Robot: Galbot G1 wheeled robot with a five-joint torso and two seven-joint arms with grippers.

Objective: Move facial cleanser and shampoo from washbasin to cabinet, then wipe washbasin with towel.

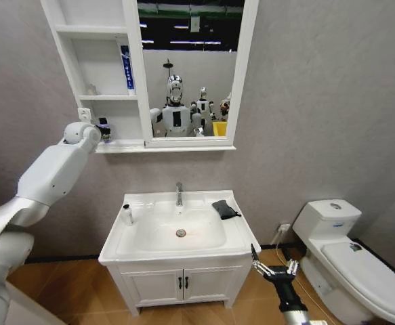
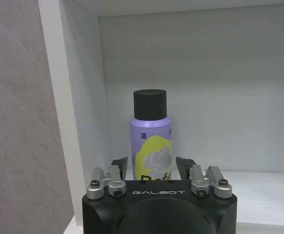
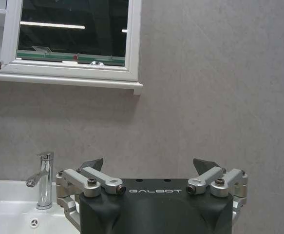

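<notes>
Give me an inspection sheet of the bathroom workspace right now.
Surface: washbasin white, bowl dry-looking, tap upright.
Job's things: purple bottle stands in the cabinet bottom compartment; small white bottle on basin's left rim; towel on right rim.
Clutter: blue tube on the middle shelf.
Grippers: left gripper open, fingers either side of the purple bottle; right gripper open, low beside the basin.
Cables: wall socket with cord near the toilet.
Surroundings: grey wall, wood floor.
</notes>
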